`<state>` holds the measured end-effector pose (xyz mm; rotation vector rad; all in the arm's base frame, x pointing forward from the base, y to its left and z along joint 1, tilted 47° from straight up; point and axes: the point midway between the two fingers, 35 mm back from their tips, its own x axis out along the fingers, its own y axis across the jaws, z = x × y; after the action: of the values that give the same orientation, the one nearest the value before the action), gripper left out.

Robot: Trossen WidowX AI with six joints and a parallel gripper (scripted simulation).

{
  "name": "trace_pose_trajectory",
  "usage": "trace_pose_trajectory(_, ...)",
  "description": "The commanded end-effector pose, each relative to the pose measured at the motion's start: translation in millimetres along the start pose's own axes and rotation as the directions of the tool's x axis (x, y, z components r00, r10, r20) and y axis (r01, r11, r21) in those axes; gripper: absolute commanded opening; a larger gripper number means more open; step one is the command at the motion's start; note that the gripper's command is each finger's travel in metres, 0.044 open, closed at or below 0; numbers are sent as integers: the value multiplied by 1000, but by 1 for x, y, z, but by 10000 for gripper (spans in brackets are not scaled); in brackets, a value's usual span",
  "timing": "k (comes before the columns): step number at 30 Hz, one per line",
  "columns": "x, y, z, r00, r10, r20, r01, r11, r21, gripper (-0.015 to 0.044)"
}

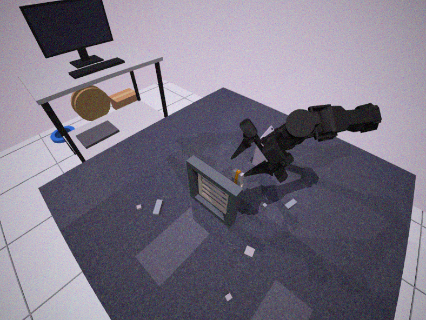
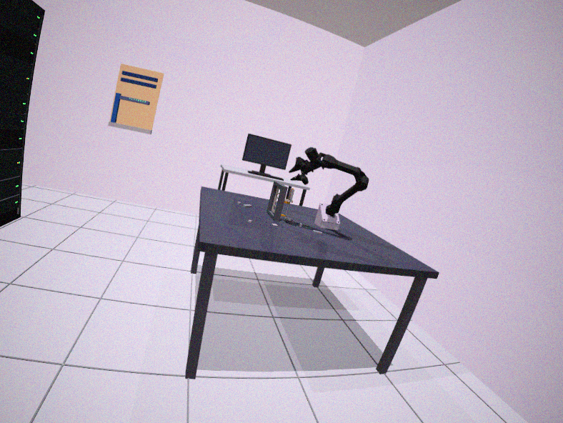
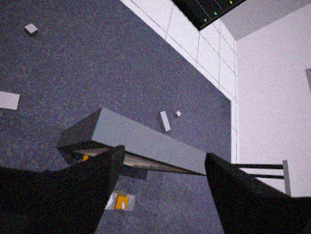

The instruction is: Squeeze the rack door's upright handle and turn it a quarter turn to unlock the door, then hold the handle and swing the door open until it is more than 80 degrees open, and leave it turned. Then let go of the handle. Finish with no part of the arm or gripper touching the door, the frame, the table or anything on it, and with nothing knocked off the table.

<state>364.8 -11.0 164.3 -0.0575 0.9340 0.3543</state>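
The grey-green rack frame [image 1: 215, 174] [image 2: 281, 202] [image 3: 138, 138] stands upright on the dark table. Pale slats [image 1: 212, 194] show through its opening. A pale upright piece with an orange part, seemingly the handle [image 1: 237, 176] [image 3: 121, 201], stands out on the arm's side of the frame. The door's face is mostly hidden, so its angle and the handle's turn cannot be told. My gripper [image 1: 238, 166] [image 2: 291, 174] [image 3: 165, 154] is open, with nothing between its fingers. It hangs above the frame and handle, seemingly touching neither.
Small pale blocks lie around the frame, among them a long one [image 1: 157, 206] [image 3: 165, 121] on its far side, a square one [image 1: 249, 251] and another long one [image 1: 291, 204] on the arm's side. A desk with a monitor [image 1: 67, 27] [image 2: 266, 151] stands beyond the table.
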Motion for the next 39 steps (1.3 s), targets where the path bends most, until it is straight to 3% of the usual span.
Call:
trace_pose_trajectory(1, 7, 0, -8, 996, 62, -68, -61, 998, 15, 290)
trace_pose_trajectory(19, 24, 2, -45, 860, 403, -313, -344, 911, 227, 290)
trace_pose_trajectory(32, 24, 2, -56, 691, 642, -332, -486, 753, 444, 290)
trace_pose_trajectory(39, 26, 5, -57, 679, 653, -335, -490, 743, 456, 290)
